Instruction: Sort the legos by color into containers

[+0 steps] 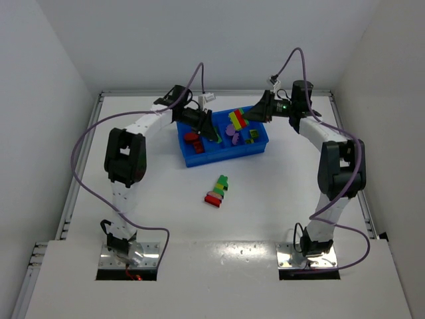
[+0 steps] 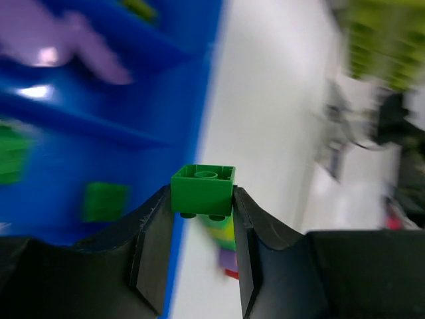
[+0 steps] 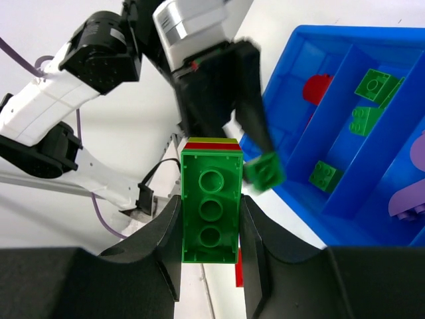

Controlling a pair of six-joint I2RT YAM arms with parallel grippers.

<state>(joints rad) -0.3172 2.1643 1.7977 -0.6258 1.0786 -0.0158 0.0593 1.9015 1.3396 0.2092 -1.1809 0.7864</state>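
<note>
My left gripper (image 1: 212, 133) is shut on a small green lego brick (image 2: 202, 191) and holds it above the near edge of the blue tray (image 1: 226, 157). My right gripper (image 1: 247, 117) is shut on a striped lego stack (image 1: 237, 121) over the tray's middle. In the right wrist view the stack's green underside (image 3: 211, 206) faces the camera, with red and yellow layers behind it. The tray's compartments hold red pieces (image 1: 194, 141), purple pieces (image 1: 233, 132) and green bricks (image 1: 252, 136). Another multicolour stack (image 1: 218, 190) lies on the table in front of the tray.
The table is white with white walls on three sides. Both arms reach in over the tray from left and right, with purple cables looping above them. The left gripper (image 3: 264, 171) with its green brick shows just beyond the stack in the right wrist view.
</note>
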